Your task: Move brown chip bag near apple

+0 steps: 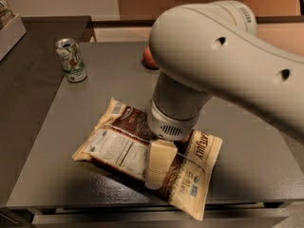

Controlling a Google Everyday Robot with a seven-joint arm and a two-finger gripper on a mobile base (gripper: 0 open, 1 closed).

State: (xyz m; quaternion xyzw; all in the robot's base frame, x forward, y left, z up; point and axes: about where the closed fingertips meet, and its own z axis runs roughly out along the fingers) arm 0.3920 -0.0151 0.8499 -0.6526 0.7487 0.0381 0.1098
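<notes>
The brown chip bag (121,144) lies flat near the table's front edge, with its white label panel facing up and cream ends at left and right. My gripper (156,175) points down onto the middle of the bag and touches its top. The large white arm (223,61) reaches in from the upper right. The red apple (147,59) sits at the back of the table, apart from the bag. Only a sliver of it shows past the arm's left edge.
A green-and-white drink can (71,60) stands upright at the back left of the dark grey table (57,175). A lower dark counter (28,89) with a pale tray (10,30) lies to the left. The table's front edge is just below the bag.
</notes>
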